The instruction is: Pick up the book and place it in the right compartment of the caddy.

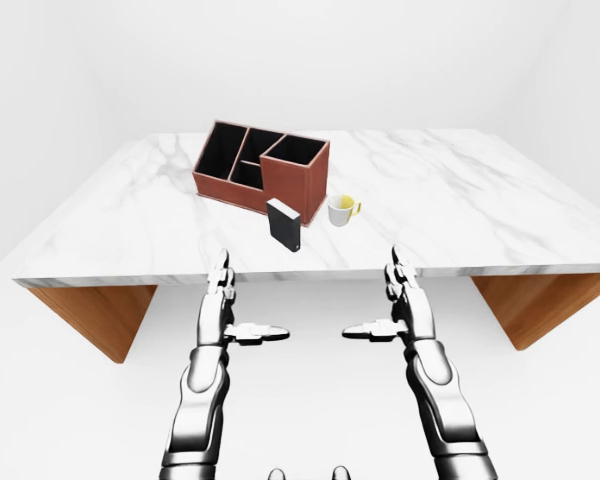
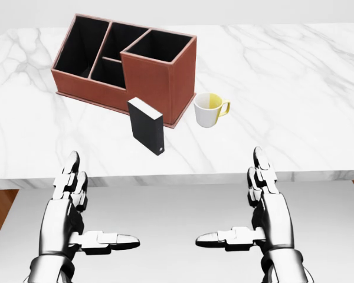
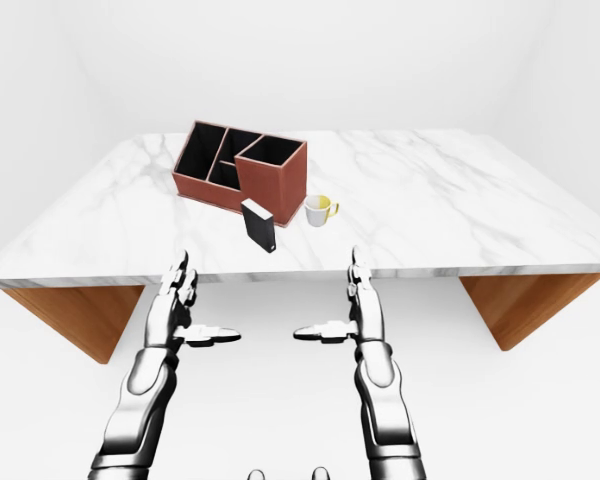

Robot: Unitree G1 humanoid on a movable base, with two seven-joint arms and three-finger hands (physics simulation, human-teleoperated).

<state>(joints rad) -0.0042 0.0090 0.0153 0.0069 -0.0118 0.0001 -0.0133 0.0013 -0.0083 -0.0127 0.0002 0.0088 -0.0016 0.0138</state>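
Standing upright, the book (image 2: 146,125) sits above both hands — open, empty

The table (image 2: 295,82) has a white marble top with grey veining and orange-brown wooden supports. The caddy (image 2: 171,82) is reddish-brown outside and black inside all compartments. At its 5 o'clock in the head view, the book (image 2: 145,125) is black with a small pale mark low on its spine. At the book's 2 o'clock, the mug (image 2: 207,110) is white outside, yellow inside, with a yellow handle. Both hands, left hand (image 2: 68,209) and right hand (image 2: 268,206), are white and black.
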